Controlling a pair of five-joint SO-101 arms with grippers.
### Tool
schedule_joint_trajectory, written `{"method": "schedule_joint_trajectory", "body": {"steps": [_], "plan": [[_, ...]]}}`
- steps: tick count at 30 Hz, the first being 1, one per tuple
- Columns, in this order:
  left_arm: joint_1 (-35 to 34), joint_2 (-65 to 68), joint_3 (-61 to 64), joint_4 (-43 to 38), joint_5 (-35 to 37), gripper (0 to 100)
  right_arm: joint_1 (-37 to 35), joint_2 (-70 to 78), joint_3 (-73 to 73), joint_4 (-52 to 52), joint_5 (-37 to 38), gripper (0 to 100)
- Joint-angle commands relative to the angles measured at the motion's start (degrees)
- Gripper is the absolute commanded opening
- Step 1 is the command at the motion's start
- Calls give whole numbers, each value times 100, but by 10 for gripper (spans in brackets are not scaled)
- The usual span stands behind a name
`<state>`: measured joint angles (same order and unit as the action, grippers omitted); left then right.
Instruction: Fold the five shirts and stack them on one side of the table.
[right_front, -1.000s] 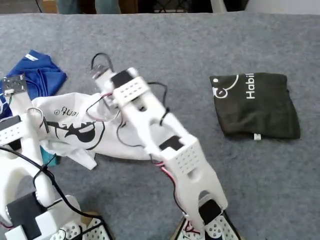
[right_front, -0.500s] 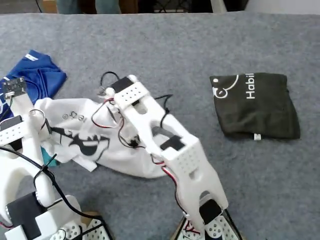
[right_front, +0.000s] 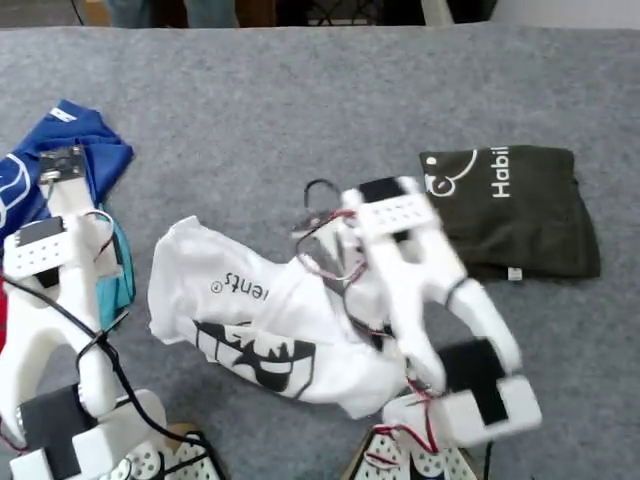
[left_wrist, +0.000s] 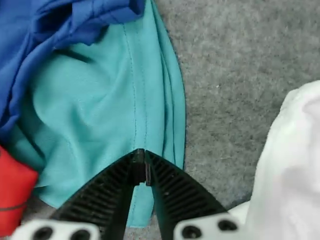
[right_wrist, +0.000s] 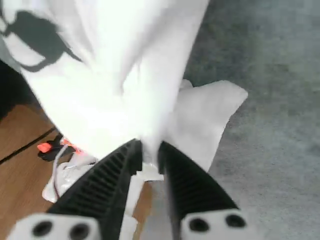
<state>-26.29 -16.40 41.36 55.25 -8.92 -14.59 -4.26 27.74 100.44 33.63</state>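
Shirts lie about the grey counter (right_front: 300, 90): a folded dark shirt (right_front: 510, 210) on the right arm's side, and a blue shirt (right_front: 85, 150), a teal shirt (left_wrist: 100, 100) and a red shirt (left_wrist: 12, 195) bunched by the left arm. Between the arms sprawls the crumpled white shirt (right_front: 250, 320), one end hidden under the right arm. There the right claw (right_wrist: 148, 155) pinches a fold of it — cloth hangs from its tips. Over the teal shirt, the left claw (left_wrist: 141, 167) has its tips pressed together.
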Motion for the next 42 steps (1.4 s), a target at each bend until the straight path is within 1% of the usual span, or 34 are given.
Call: {"method": "schedule_joint_trajectory", "body": {"steps": [1, 3, 4, 6, 9, 14, 16, 17, 20, 22, 23, 28, 32, 35, 39, 41, 42], "plan": [[171, -18, 110, -141, -343, 28, 185, -716, -470, 70, 220, 296], [224, -18, 347, -448, -387, 28, 70, -716, -1103, 62, 202, 391], [224, -18, 435, -571, -387, 28, -9, -646, -1402, 53, 141, 422], [224, -18, 523, -695, -387, 28, -290, -374, -1991, 18, -325, 443], [224, -18, 567, -738, -387, 28, -905, 374, -2668, -176, -1231, 426], [224, -18, 576, -747, -387, 28, -1829, 2114, -3582, -492, -2760, 370], [224, -18, 593, -747, -378, 28, -1996, 2765, -3934, -440, -3086, 328], [224, -18, 593, -738, -378, 28, -2040, 3037, -4110, -316, -3112, 293], [215, -18, 593, -730, -378, 28, -1996, 3679, -4558, 0, -3095, 146], [215, -18, 593, -738, -378, 28, -1758, 3864, -4752, 62, -3095, 37], [215, -18, 593, -738, -378, 28, -1582, 3881, -4840, 53, -3077, 14], [215, -18, 593, -738, -378, 28, -651, 3802, -5516, 53, -2541, 15], [224, -18, 593, -747, -378, 28, -220, 3811, -6334, -149, -1916, 15], [242, -18, 593, -747, -378, 28, -88, 3820, -6677, -985, -1424, 15], [453, -18, 681, -747, -387, 28, 70, 4031, -6607, -2259, -677, 15], [514, -18, 716, -756, -387, 28, 281, 4233, -6668, -2716, -501, 25], [505, -18, 716, -756, -387, 28, 413, 4312, -6695, -2901, -527, 50]]}}
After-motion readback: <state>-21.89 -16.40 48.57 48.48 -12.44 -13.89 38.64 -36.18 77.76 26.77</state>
